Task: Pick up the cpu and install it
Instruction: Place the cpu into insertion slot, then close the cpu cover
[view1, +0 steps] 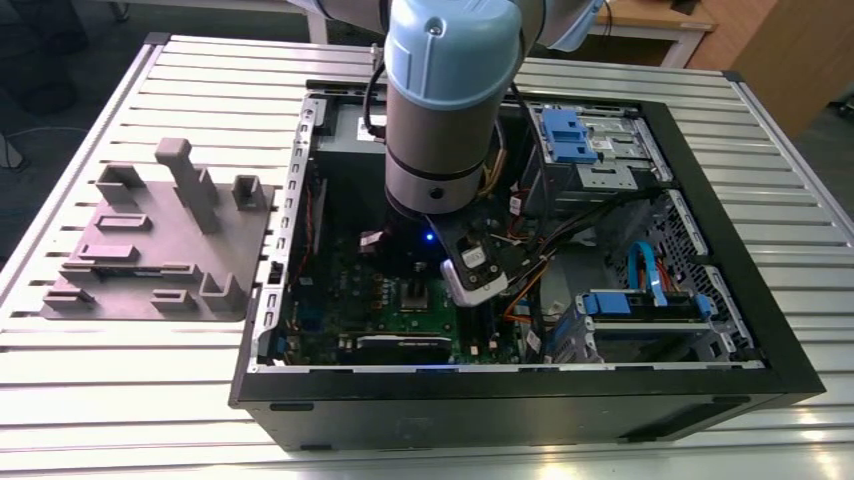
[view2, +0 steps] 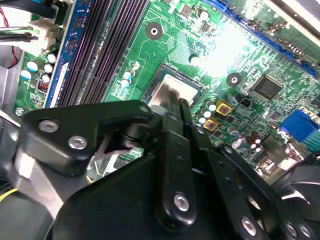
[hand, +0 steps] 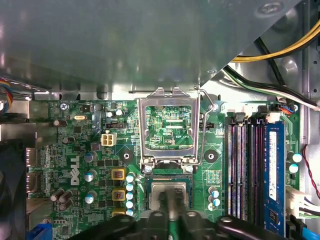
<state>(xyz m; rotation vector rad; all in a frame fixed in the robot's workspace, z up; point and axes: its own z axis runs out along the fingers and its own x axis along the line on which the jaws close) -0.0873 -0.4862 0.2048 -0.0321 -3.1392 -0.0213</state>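
The cpu, a small silvery square, lies flat in the dark socket on the green motherboard; the second wrist view has the cpu too. My gripper hangs right over the cpu's middle, fingers together, and I cannot tell whether the tips touch its top. In the second wrist view the gripper covers part of the chip. The shiny socket frame stands swung open beside the socket. In the exterior view my arm reaches straight down into the open computer case.
A grey plastic plate with upright blocks lies on the slatted table at the exterior view's left. Black memory slots and cables flank the socket. Blue drive bays and more cables fill the case's far side.
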